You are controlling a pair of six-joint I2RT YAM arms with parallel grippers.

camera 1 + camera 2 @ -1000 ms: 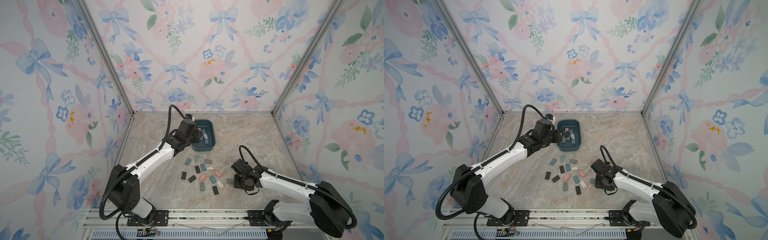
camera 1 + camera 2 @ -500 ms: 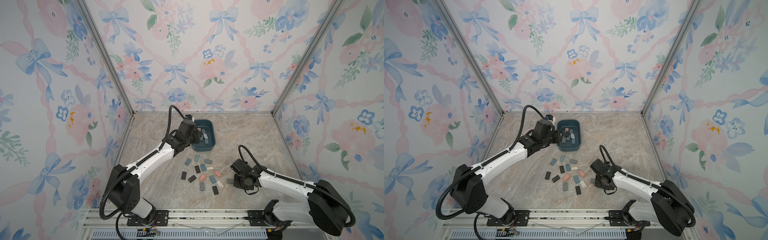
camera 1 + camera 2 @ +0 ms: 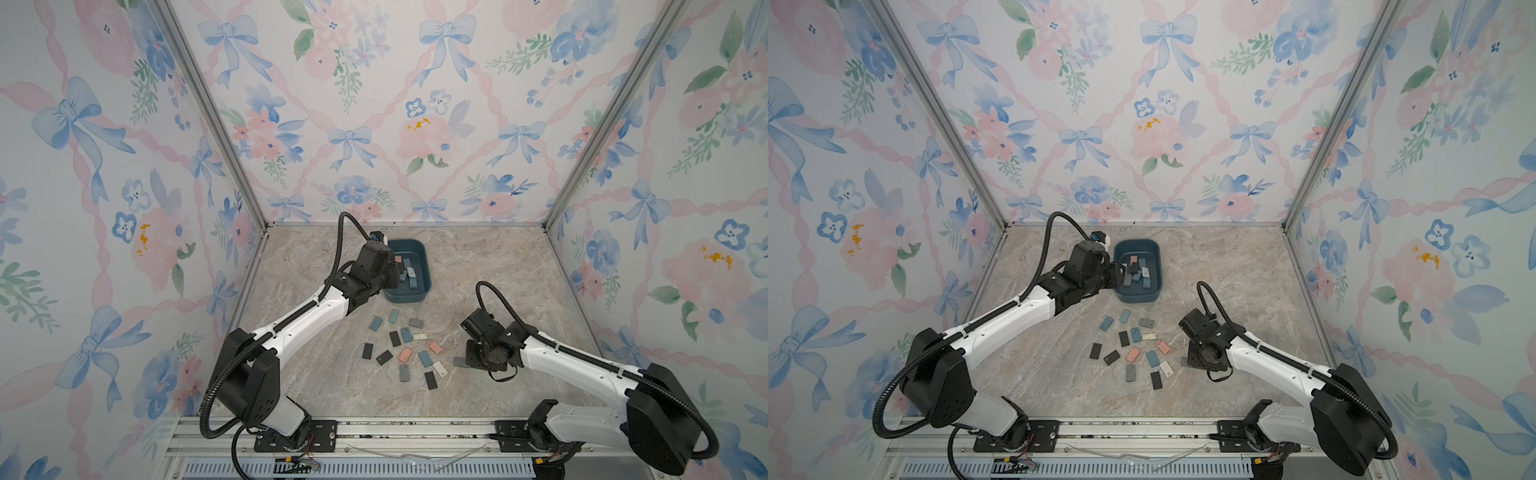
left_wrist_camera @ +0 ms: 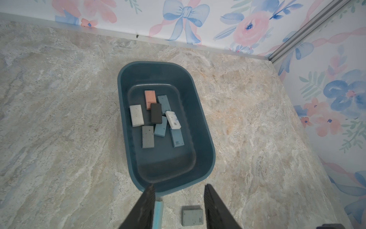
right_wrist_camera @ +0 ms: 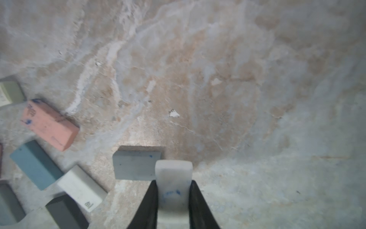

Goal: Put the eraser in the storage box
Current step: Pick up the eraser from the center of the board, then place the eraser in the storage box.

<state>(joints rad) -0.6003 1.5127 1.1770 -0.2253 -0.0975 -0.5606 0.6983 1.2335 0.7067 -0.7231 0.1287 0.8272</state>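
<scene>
While right fingers [image 5: 146,208] clamp white eraser [image 5: 173,178], left fingers [image 4: 215,208] stand apart by storage box [image 4: 204,138] (grey eraser [image 4: 192,217] reads "4B").

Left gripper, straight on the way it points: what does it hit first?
Probably the storage box: the left gripper points at its near wall. Height unclear; if the jaws clear the rim, bare box floor comes before the erasers inside.

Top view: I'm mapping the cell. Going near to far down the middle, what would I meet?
Silver aluminium base rail → scattered small rectangular erasers in mixed colours → dark teal plastic storage box → floral-papered back wall.
</scene>
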